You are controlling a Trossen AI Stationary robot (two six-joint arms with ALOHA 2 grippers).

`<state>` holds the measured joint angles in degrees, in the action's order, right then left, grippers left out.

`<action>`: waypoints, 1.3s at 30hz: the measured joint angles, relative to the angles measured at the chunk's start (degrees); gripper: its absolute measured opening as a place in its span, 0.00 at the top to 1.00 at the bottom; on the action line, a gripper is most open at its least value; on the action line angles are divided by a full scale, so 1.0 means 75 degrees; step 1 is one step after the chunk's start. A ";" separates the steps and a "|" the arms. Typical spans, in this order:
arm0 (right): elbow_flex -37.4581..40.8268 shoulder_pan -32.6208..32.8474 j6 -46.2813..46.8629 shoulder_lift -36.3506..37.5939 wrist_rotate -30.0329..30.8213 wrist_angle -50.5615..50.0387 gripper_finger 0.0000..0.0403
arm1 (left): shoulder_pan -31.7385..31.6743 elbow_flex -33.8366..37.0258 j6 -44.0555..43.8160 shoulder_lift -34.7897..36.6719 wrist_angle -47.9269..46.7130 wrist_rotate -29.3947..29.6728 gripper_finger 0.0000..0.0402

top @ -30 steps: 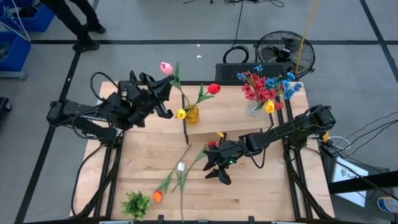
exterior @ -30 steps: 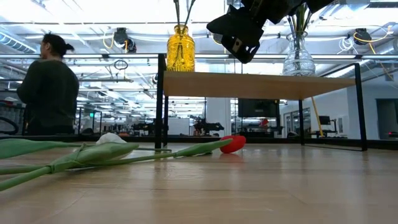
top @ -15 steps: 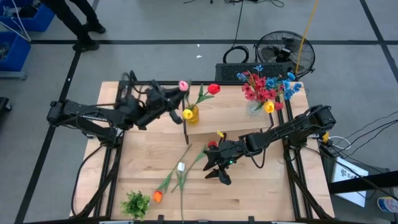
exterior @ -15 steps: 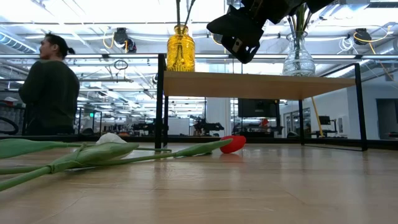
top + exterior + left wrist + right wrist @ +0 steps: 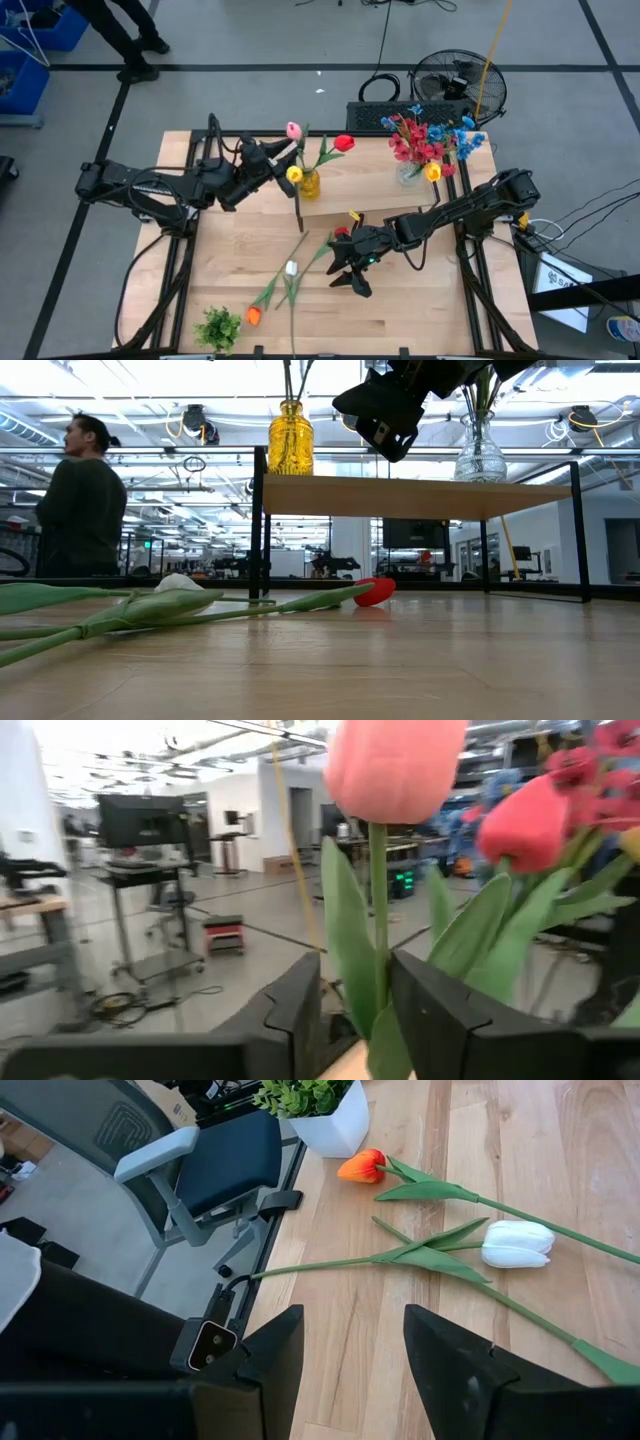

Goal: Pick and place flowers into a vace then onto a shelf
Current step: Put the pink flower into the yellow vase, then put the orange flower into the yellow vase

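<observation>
A pink tulip (image 5: 293, 131) stands over the yellow vase (image 5: 308, 183), which sits on the shelf (image 5: 360, 195) and also holds a red tulip (image 5: 344, 143) and a yellow one (image 5: 293, 175). My left gripper (image 5: 278, 158) is level beside the vase. Its fingers stand apart on either side of the pink tulip's stem (image 5: 378, 910). My right gripper (image 5: 350, 272) hangs open over the table's middle, holding nothing. A white tulip (image 5: 515, 1243) and an orange tulip (image 5: 360, 1165) lie flat on the tabletop below it. My left gripper has the pink tulip's stem and a leaf (image 5: 345, 940) between its parted fingers, just below the bloom (image 5: 395, 765). I cannot tell whether the fingers touch them. It comes in level from the table's left. The tulip stands upright, its stem running down toward the yellow vase.
A clear vase (image 5: 410, 172) with red and blue flowers stands on the shelf's right end. A short leafy clump in a white pot (image 5: 218, 327) sits at the near left corner. A person (image 5: 80, 500) stands beyond the table. A fan (image 5: 455, 85) is behind the far edge.
My left gripper has carried the pink tulip toward the table's right and near side, from beyond the far left of the shelf to right beside the yellow vase. The bloom now stands above the vase next to the red tulip.
</observation>
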<state>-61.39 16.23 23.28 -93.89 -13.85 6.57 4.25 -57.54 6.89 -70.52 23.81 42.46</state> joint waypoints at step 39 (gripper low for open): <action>0.0003 -0.0119 -0.0011 0.0000 0.0006 -0.0098 0.59 | 0.2177 -0.0002 -0.8289 0.1034 -0.9327 -0.3381 0.44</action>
<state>-61.36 15.33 23.19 -93.89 -13.80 5.83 20.58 -57.56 -55.28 -62.77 -46.15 17.09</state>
